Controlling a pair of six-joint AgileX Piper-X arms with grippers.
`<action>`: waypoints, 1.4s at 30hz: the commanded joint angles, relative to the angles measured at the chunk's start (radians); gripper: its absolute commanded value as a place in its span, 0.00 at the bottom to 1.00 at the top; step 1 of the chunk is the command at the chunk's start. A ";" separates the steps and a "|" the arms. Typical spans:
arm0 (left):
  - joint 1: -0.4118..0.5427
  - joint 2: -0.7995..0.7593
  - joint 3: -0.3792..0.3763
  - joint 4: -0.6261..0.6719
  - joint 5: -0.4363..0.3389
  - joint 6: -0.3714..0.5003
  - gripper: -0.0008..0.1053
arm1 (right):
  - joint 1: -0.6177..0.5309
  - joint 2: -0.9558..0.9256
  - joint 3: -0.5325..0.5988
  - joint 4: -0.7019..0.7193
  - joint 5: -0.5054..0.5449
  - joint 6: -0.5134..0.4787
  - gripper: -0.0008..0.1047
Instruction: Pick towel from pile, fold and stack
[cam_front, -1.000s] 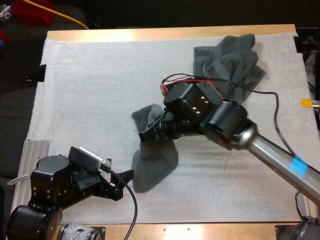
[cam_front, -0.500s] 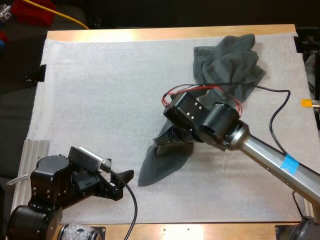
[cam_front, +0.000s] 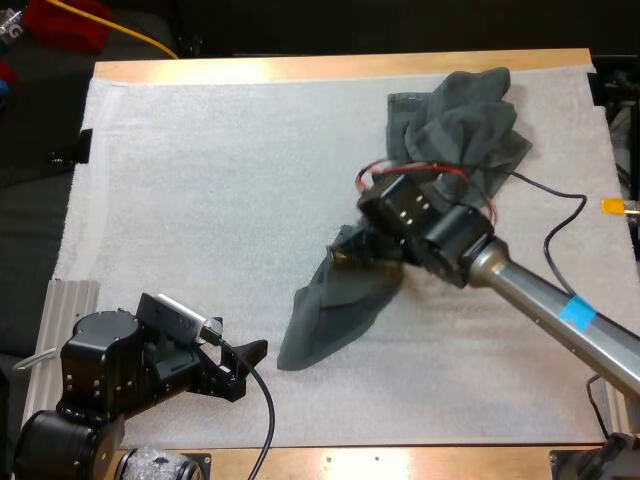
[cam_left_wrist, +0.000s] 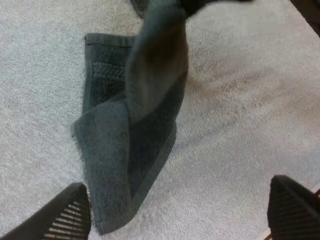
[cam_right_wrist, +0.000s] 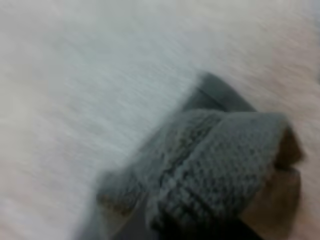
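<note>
Right gripper (cam_front: 347, 254) is clamped on one end of a dark grey-green terry towel (cam_front: 335, 305), near the middle of the white textured mat (cam_front: 200, 180). The pinched end is raised; the rest hangs down, and its lower end lies on the mat. Cloth is bunched at the right fingers (cam_right_wrist: 220, 160). Left gripper (cam_left_wrist: 177, 185) is at the near left, fingers spread, clear of the towel's lower corner. A crumpled pile of dark grey-green towels (cam_front: 465, 125) sits far right.

Wooden table (cam_front: 330, 67), white mat (cam_front: 200, 200) covering most; dark space (cam_front: 350, 25) beyond far edge, yellow cable (cam_front: 140, 37) there.
</note>
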 joint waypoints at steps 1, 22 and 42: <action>-0.004 0.001 -0.010 0.002 0.006 0.001 0.68 | -0.009 -0.004 -0.006 -0.073 -0.036 0.026 0.05; -0.004 0.001 -0.010 -0.001 0.006 0.010 0.68 | -0.018 0.172 -0.007 -0.543 -0.399 0.182 0.65; -0.004 0.001 -0.010 -0.003 0.006 0.010 0.68 | -0.018 0.068 0.000 0.109 -0.087 -0.060 0.66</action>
